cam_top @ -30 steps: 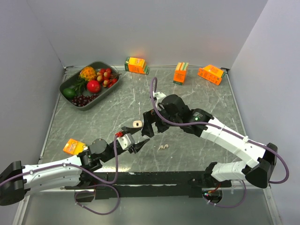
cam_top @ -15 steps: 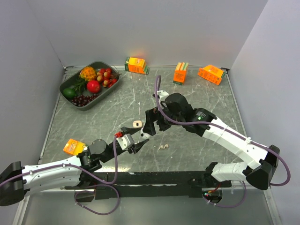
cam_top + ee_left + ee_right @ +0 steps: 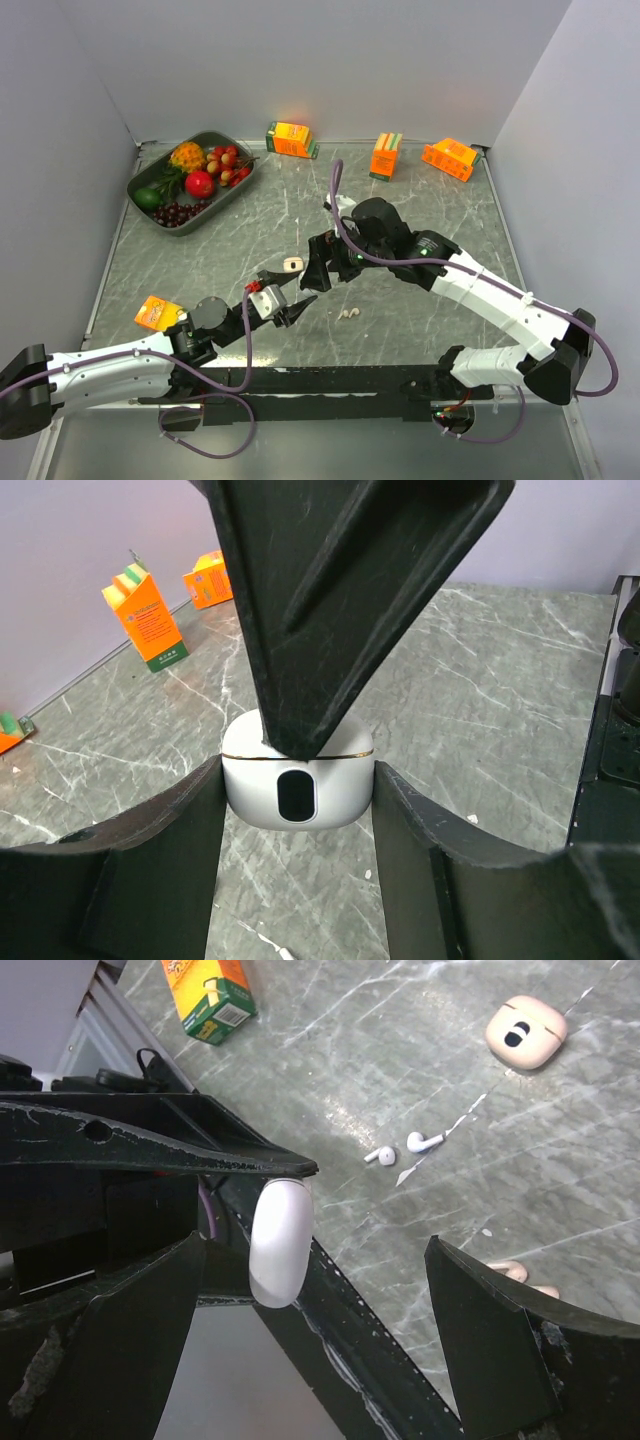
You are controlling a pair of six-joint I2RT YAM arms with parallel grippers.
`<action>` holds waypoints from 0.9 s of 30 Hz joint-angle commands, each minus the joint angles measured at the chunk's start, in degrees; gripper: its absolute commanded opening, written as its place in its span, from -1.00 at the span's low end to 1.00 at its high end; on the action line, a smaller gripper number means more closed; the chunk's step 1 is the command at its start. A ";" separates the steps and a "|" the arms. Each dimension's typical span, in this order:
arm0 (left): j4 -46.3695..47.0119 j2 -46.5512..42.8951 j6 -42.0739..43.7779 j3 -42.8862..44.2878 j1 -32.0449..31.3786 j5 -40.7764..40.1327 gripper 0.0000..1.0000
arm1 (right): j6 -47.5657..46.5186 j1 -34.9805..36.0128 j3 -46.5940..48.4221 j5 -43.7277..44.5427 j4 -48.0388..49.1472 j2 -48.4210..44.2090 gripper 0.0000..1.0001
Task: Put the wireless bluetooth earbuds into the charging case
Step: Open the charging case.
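My left gripper [image 3: 298, 305] is shut on a white charging case [image 3: 297, 785], which fills the gap between its fingers [image 3: 150, 850]. The right wrist view shows the case [image 3: 280, 1243] held off the table. My right gripper [image 3: 318, 272] is open and wide, just above the left one. One of its fingers [image 3: 330, 600] points down onto the case's top. Two white earbuds [image 3: 403, 1148] lie on the table. Two pale-beige earbuds [image 3: 348, 313] lie near the gripper; the right wrist view shows them [image 3: 510, 1272] by the right finger.
A closed pale-pink case [image 3: 291, 264] lies left of the right gripper. A tray [image 3: 215, 135] of fruit stands at the back left. Three orange juice cartons [image 3: 385, 155] stand along the back wall and one [image 3: 158, 312] at the front left. A black rail [image 3: 320, 380] runs along the front.
The right arm has shifted slightly right and its gripper has stayed close to the left gripper. The left arm and the case have stayed put.
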 commanded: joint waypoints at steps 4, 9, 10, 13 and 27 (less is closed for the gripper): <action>1.62 -0.88 -0.38 1.31 -0.31 -0.24 -0.98 | 0.71 -0.21 -0.42 -0.59 0.08 1.21 0.99; 1.10 -1.93 -0.47 1.57 -0.31 -0.15 -0.98 | 1.06 -0.83 -0.59 -0.41 0.51 1.22 0.99; 1.01 -2.20 -0.47 1.57 -0.40 -0.33 -0.98 | 1.23 -0.91 -0.51 -0.41 0.51 1.22 0.99; 1.01 -2.99 -0.56 1.31 -0.31 -0.15 -0.98 | 1.06 -1.44 -0.42 -0.32 -0.01 1.22 0.99; -0.14 -4.22 -0.73 1.04 -0.40 -0.59 -0.98 | 1.15 -4.17 -0.77 -0.85 -0.27 -0.98 0.98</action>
